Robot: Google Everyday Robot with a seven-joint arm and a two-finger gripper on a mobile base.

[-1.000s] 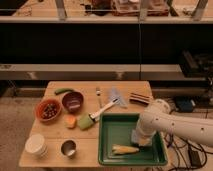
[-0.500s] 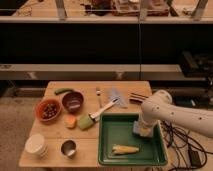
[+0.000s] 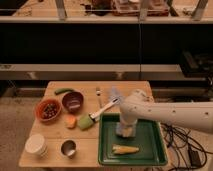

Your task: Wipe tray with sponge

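The dark green tray [image 3: 150, 150] lies on the right front of the wooden table. My gripper [image 3: 125, 126] hangs from the white arm that reaches in from the right, and points down into the back left part of the tray. It is shut on the pale sponge [image 3: 125, 133], which rests against the tray floor. A long yellow corn-like piece [image 3: 125, 149] lies in the tray just in front of the sponge.
A green-headed brush [image 3: 85, 121] with a white handle lies left of the tray. Further left are an orange piece [image 3: 71, 121], a red bowl [image 3: 48, 110], a dark bowl [image 3: 73, 101], a green vegetable [image 3: 63, 91], a white cup [image 3: 36, 144] and a metal cup [image 3: 68, 148]. A fork [image 3: 98, 93] lies behind.
My arm and gripper have moved left across the tray, from its right side to its back left part, with the sponge under it. The corn-like piece has stayed put.
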